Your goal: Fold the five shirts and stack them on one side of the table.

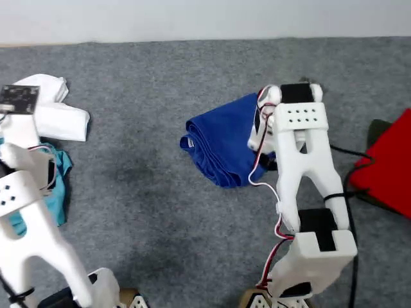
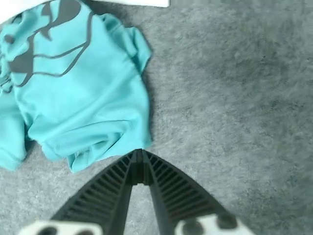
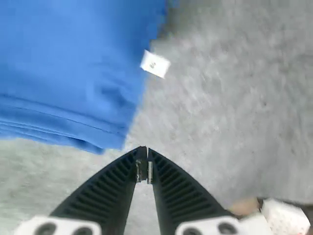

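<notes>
Left hand [image 2: 141, 160] pinched closed, empty, just beside teal shirt [image 2: 83, 98] on grey bench [image 2: 234, 98]. Right hand [image 3: 143, 159] closed too, empty, at edge of folded blue shirt [image 3: 68, 63]

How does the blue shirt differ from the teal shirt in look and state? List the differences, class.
The blue shirt is plain, with a small white tag; the teal shirt bears a dark grey print. The blue shirt is folded into stacked layers; the teal shirt lies looser, its edges uneven. Both rest on the grey table.
</notes>
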Controlling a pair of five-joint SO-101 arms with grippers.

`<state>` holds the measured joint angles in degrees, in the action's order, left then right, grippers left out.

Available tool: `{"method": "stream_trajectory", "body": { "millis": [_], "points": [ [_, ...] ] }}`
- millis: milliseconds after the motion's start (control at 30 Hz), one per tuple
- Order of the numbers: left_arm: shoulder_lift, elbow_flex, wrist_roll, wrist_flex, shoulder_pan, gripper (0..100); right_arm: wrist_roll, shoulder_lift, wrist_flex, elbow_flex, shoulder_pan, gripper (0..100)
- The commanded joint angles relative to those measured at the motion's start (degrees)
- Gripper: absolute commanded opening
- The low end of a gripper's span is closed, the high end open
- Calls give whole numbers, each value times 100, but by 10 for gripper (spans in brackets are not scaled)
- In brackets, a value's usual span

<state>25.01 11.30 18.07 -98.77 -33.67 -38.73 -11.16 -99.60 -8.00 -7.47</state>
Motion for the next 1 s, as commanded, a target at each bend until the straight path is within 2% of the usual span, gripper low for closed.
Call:
{"method": "stream_trajectory", "body": {
  "millis": [0,133,300,400,700,967],
  "points": [
    [141,-4,-18,88,-281,4,-70,136,549,185,48,12],
    [141,-4,-9,88,-431,4,-70,-224,1165,229,-4,41],
    [141,-4,-9,88,-431,4,-88,-585,1314,220,-207,209],
    [132,-4,-9,88,-431,4,-97,-699,1323,211,-338,272],
    [132,-4,-9,88,-431,4,-97,-866,2062,237,-338,274],
    [167,92,-9,88,-431,4,-105,-1569,2105,-18,-356,274]
  ]
}}
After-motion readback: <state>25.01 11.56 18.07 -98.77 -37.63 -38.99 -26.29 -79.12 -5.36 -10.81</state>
